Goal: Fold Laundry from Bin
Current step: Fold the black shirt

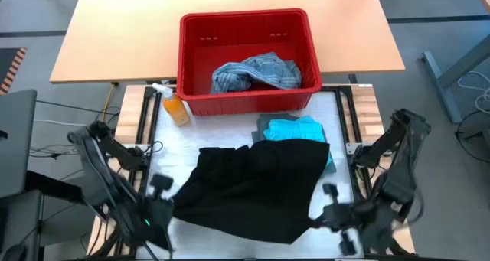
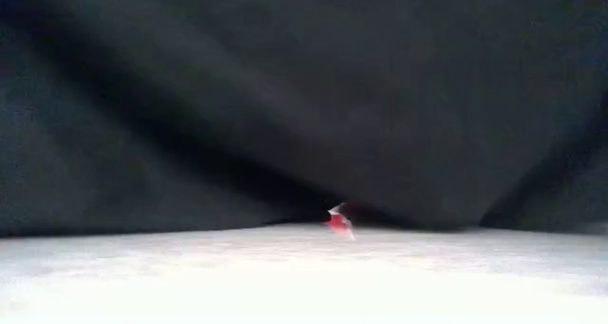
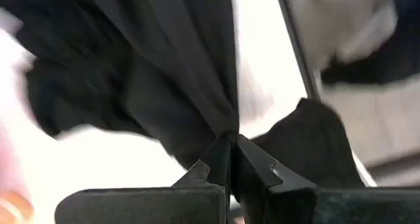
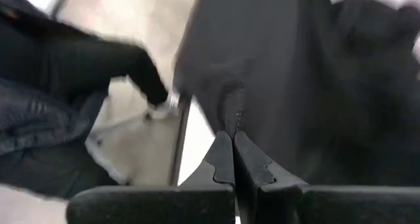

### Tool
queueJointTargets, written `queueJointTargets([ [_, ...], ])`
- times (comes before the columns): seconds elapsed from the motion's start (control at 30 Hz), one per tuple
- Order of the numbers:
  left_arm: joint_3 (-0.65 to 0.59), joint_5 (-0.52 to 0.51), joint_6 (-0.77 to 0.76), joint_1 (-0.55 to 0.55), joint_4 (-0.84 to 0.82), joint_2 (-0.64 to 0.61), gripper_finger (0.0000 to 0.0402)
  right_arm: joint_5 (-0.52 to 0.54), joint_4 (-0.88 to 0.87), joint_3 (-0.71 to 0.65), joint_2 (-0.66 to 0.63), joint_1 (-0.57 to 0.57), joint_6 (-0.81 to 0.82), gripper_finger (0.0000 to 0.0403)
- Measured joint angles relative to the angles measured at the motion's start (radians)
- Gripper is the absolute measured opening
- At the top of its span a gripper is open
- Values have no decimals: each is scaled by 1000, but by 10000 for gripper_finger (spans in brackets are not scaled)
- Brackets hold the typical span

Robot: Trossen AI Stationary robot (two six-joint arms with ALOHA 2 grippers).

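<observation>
Two claws are at work, both at the lower edge of the high view.

**Inspector A:** State of each?

**Inspector B:** Left claw (image 3: 230, 152), lower left of the frame, is pinched together on a fold of the black garment (image 1: 256, 188). Right claw (image 4: 233, 148), lower right, is likewise clamped on an edge of the same cloth. Both wrist views show the fabric gathered between the closed fingertips.

**Inspector A:** Position of the garment?

**Inspector B:** Lower centre of the high view, spread over the white table (image 1: 222, 135) between the two arms. In the low view it fills nearly the whole frame as a dark drape, with a small patch of red showing under its hem.

**Inspector A:** Remaining laundry?

**Inspector B:** Bright turquoise garment (image 1: 295, 128) lies folded just right of centre, its lower edge covered by the black one, over a grey-green piece. Mottled blue-grey garment (image 1: 256, 71) sits crumpled inside the red bin (image 1: 249, 22), upper centre.

**Inspector A:** Other items?

**Inspector B:** Orange spray bottle (image 1: 174, 108), just left of the bin's lower corner.
</observation>
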Motion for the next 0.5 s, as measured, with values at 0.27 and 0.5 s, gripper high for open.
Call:
queueJointTargets([
  [0.27,-242,152,21,-35,321,92,0,-38,315,-145,172,40,239,17],
  [0.5,-459,208,184,-28,749,143,0,-47,534,-147,303,40,254,17],
])
